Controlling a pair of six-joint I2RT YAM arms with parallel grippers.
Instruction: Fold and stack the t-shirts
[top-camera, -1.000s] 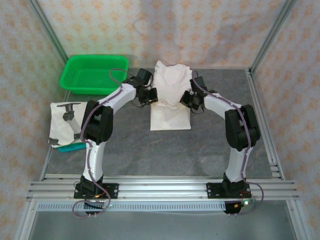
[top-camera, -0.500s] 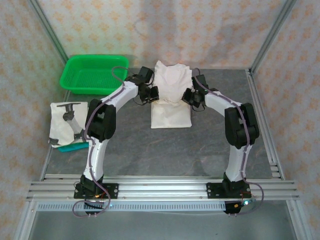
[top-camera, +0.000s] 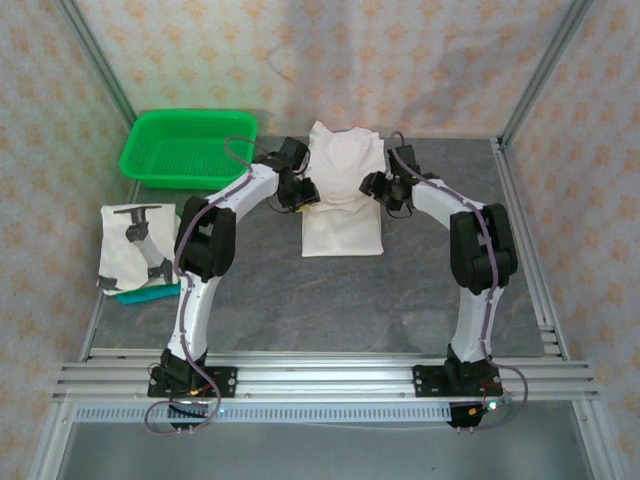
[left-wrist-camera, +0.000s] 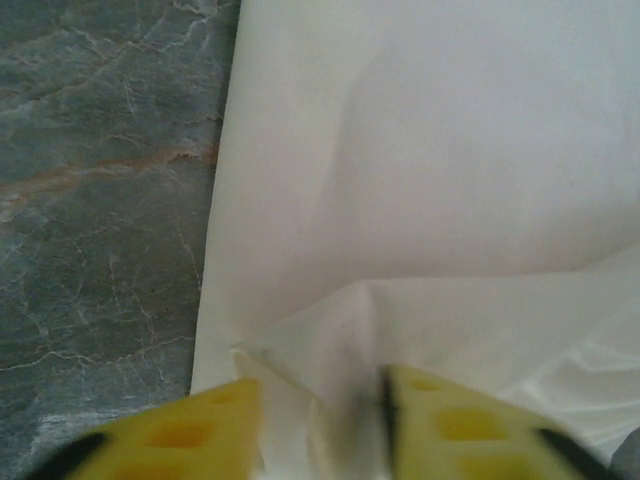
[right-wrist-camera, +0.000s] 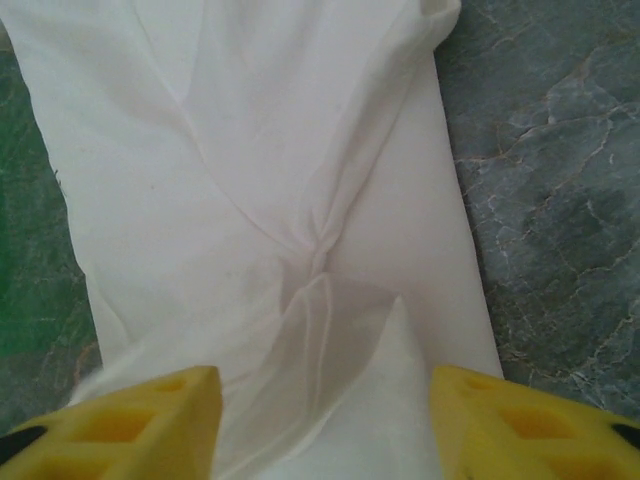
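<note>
A white t-shirt (top-camera: 342, 205) lies lengthwise in the middle of the table, its far half humped up between the two arms. My left gripper (top-camera: 304, 190) is at the shirt's left edge. In the left wrist view the left gripper (left-wrist-camera: 322, 405) is partly open, with a raised ridge of the t-shirt (left-wrist-camera: 430, 180) between the yellow fingers (left-wrist-camera: 190, 435). My right gripper (top-camera: 376, 188) is at the shirt's right edge. Seen from the right wrist, the right gripper (right-wrist-camera: 325, 390) stands open, with puckered t-shirt cloth (right-wrist-camera: 250, 170) lying between its widely spread fingers (right-wrist-camera: 500, 420). A folded t-shirt (top-camera: 135, 248) with dark marks rests at the left.
A green mesh basket (top-camera: 187, 146) stands at the back left. The folded shirt at the left lies on a teal object (top-camera: 148, 293). Grey marbled tabletop (top-camera: 330, 300) spreads in front of the shirt. Metal frame posts (top-camera: 530, 90) rise at the back corners.
My right gripper has moved a little toward the far side along the shirt's edge, and the humped far half of the shirt has bunched up more narrowly.
</note>
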